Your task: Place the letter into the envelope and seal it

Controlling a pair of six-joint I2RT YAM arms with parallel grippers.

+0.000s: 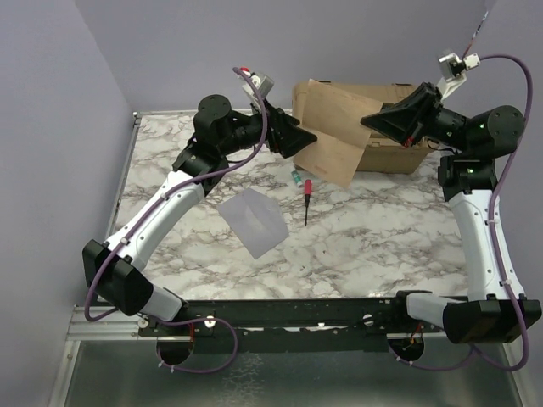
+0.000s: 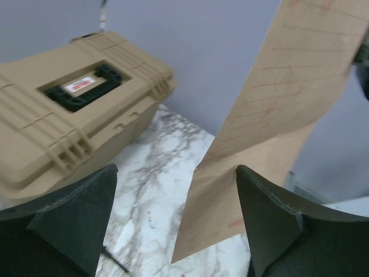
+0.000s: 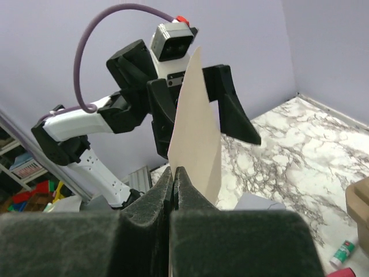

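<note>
The letter [image 1: 331, 131] is a tan sheet held in the air at the back of the table. My right gripper [image 1: 371, 121] is shut on its right edge, and the sheet stands edge-on above the closed fingertips in the right wrist view [image 3: 199, 127]. My left gripper [image 1: 304, 140] is open at the sheet's left end. In the left wrist view the letter [image 2: 271, 115] hangs just in front of the right finger [image 2: 271, 219], not clamped. The grey envelope [image 1: 250, 219] lies flat on the marble table, below both grippers. Its corner shows in the right wrist view [image 3: 253, 202].
A big tan hard case [image 1: 397, 148] stands at the back right, behind the letter, and also shows in the left wrist view [image 2: 75, 109]. A red-handled screwdriver [image 1: 307, 199] and a small green-capped tube [image 1: 295, 177] lie mid-table. Purple walls close in the back and sides.
</note>
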